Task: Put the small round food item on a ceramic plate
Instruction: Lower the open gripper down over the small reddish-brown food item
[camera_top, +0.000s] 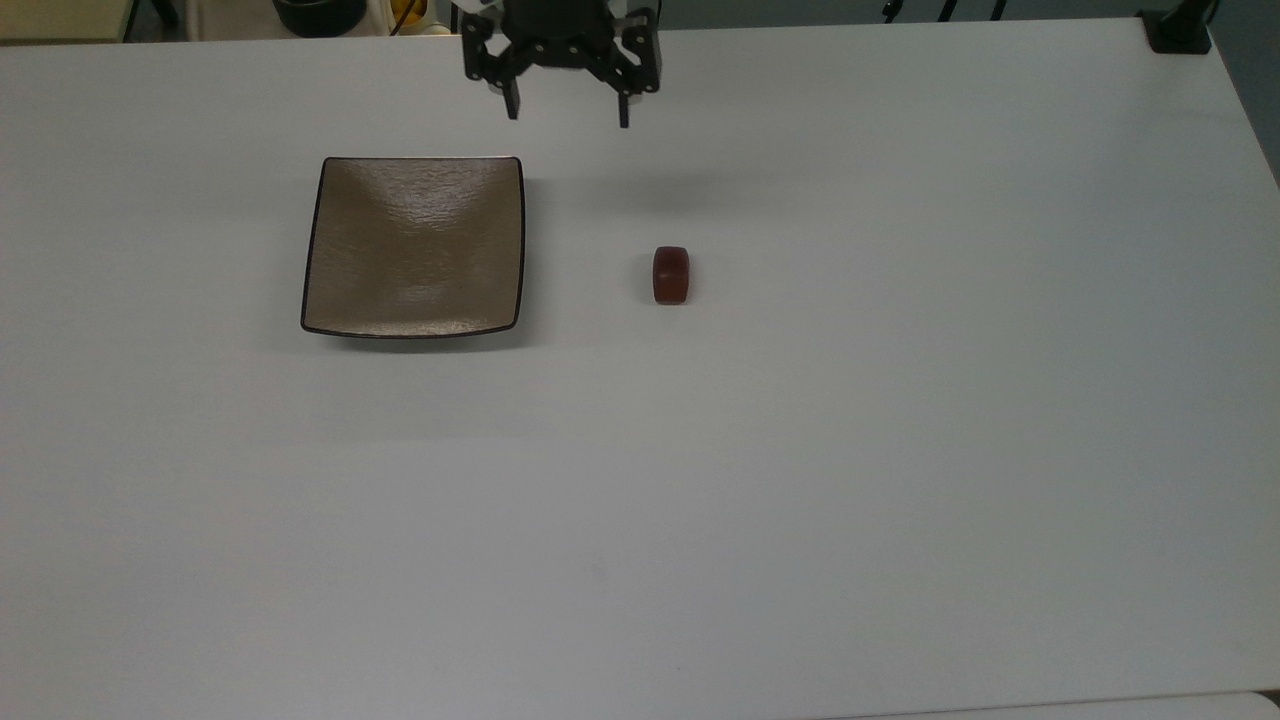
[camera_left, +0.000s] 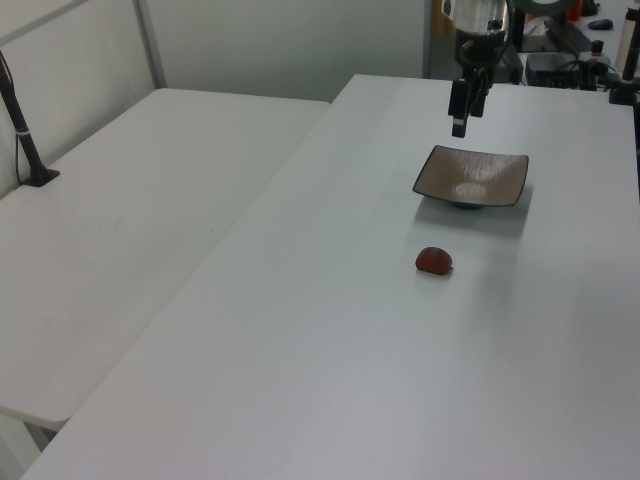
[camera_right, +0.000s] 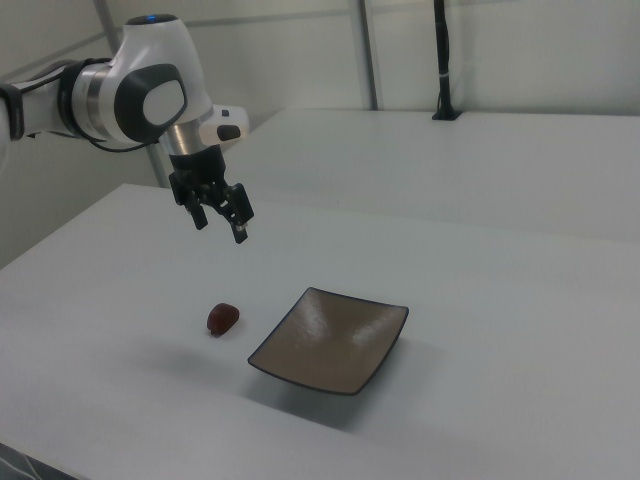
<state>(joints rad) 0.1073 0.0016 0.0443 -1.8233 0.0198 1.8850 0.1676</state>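
Nothing done yet. Tiny dark red-brown food lump (camera_top: 671, 275) lying on white table (camera_top: 800, 480), beside empty square glossy taupe plate (camera_top: 414, 246). Black two-finger gripper (camera_top: 567, 112) hovering high, fingers spread, empty. Left: descend, grasp, carry, release.

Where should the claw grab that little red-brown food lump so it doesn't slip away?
Probably from straight above, pinching the small round food item across its narrow middle. In the top view it runs longer up-down than sideways, so the short sides suit the open claw. It lies alone on the white table, apart from the ceramic plate, so nothing blocks a straight drop.
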